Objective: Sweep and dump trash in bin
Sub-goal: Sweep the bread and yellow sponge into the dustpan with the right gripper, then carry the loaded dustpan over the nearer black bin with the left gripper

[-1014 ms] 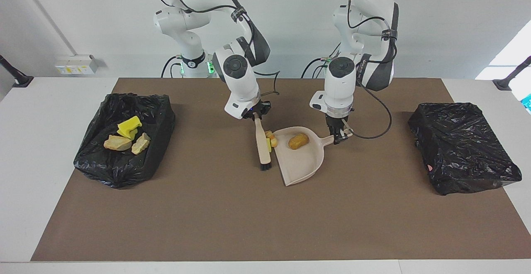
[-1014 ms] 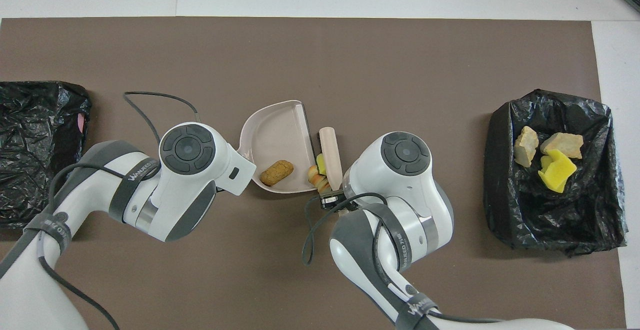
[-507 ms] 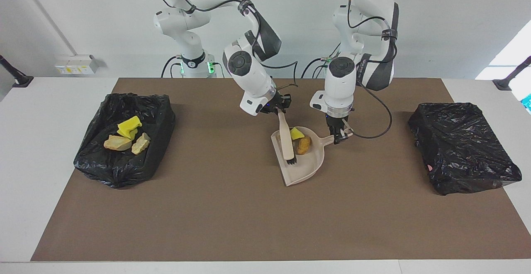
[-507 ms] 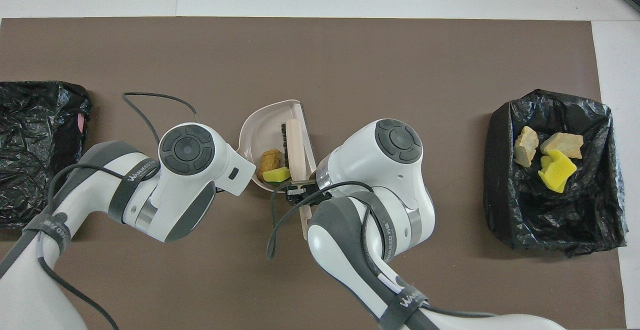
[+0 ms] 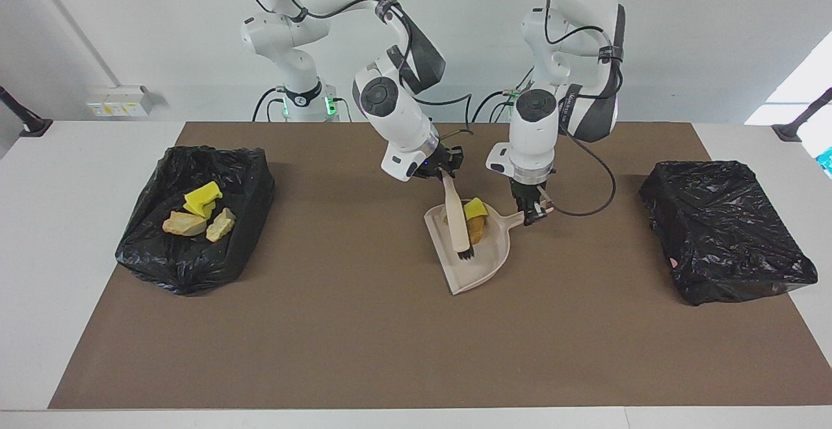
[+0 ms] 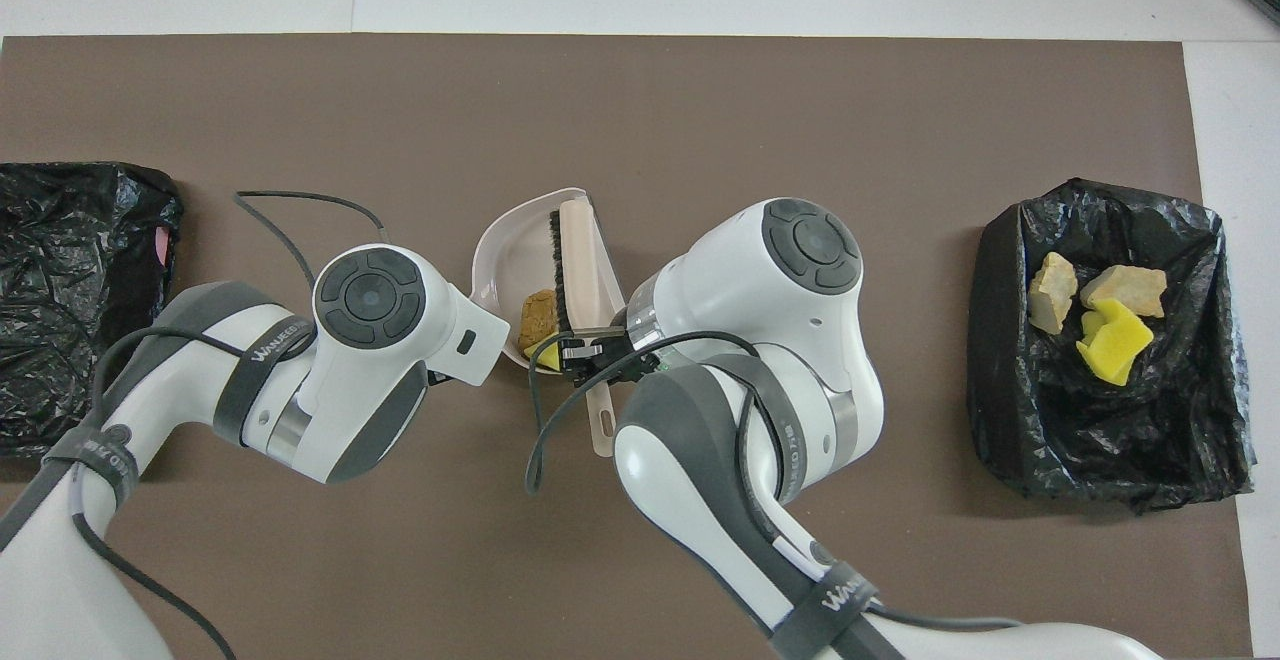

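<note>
The beige dustpan (image 5: 480,272) (image 6: 503,250) rests mid-mat, and my left gripper (image 5: 534,212) is shut on its handle (image 5: 518,219). Over the pan's robot-side end my right gripper (image 5: 446,169) (image 6: 590,351) is shut on the handle of the beige brush (image 5: 457,218) (image 6: 579,245). The brush slants down into the pan, its black bristles (image 5: 465,255) above the pan floor. Trash lies in the pan beside the brush: a yellow sponge bit (image 5: 476,207) (image 6: 546,359) and an orange-brown lump (image 5: 479,227) (image 6: 537,309). The black-lined bin (image 5: 255,182) (image 6: 1100,430) at the right arm's end holds a yellow sponge (image 5: 203,197) (image 6: 1112,342) and two tan chunks (image 5: 184,223).
A second black-bagged box (image 5: 725,231) (image 6: 70,290) sits at the left arm's end of the brown mat. A black cable (image 5: 588,205) loops from the left wrist back to the gripper.
My right gripper carried the brush from beside the dustpan's mouth into it, pushing the yellow and orange bits in against the brown lump. The dustpan shifted slightly; the left gripper kept its hold.
</note>
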Robot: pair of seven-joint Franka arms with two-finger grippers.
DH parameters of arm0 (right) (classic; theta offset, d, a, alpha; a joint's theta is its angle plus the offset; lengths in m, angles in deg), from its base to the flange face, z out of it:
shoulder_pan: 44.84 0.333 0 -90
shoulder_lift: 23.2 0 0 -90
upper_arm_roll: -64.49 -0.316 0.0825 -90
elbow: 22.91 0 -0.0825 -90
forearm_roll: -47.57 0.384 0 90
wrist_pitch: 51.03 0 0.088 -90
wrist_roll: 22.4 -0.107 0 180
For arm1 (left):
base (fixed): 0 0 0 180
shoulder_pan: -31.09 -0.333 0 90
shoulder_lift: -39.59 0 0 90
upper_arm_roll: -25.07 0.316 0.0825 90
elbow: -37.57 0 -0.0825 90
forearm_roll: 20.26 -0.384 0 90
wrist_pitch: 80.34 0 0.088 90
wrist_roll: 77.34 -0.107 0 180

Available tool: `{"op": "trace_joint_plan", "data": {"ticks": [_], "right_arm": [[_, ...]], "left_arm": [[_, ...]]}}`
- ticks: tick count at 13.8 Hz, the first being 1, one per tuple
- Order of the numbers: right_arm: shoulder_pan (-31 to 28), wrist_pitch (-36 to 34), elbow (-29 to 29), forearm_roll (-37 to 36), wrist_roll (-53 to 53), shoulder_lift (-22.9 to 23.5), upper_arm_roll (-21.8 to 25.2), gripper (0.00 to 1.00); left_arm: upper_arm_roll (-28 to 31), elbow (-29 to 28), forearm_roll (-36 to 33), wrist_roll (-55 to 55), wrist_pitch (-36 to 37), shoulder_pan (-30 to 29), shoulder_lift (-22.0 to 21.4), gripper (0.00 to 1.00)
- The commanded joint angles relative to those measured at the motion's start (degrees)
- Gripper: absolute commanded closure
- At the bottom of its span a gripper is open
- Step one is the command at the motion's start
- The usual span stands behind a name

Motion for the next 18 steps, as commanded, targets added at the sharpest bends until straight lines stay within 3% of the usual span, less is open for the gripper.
{"op": "trace_joint_plan", "data": {"ticks": [1, 6, 9, 12, 16, 18], "right_arm": [[-0.94, -5.96, 2.89, -3.25, -1.83, -1.54, 1.33, 1.00], [-1.29, -17.55, 2.45, -11.24, -5.77, -6.64, 1.69, 1.00], [0.29, -21.00, 0.18, -16.36, -10.43, -9.28, 1.07, 1.00], [4.24, -18.82, -6.67, -16.98, -15.26, -13.76, 0.98, 1.00], [9.77, -13.10, -14.68, -16.54, -19.12, -19.39, 0.98, 1.00], [13.63, -10.04, -15.30, -16.19, -22.81, -18.96, 0.98, 1.00]], "left_arm": [[0.07, -1.72, -0.56, 3.34, -0.97, -0.51, -1.43, 1.00], [0.07, -0.93, -0.30, 6.43, -0.53, -1.13, -0.99, 1.00], [0.16, -0.14, -0.30, 6.69, 0.87, -1.74, -1.43, 1.00], [0.16, 3.20, 0.40, 6.43, 4.74, -4.71, -1.69, 1.00], [0.25, 3.21, 7.07, 6.08, 5.10, -8.94, -6.07, 1.00], [0.25, 3.29, 8.31, 5.82, 7.20, -12.18, -8.36, 1.00]]}}
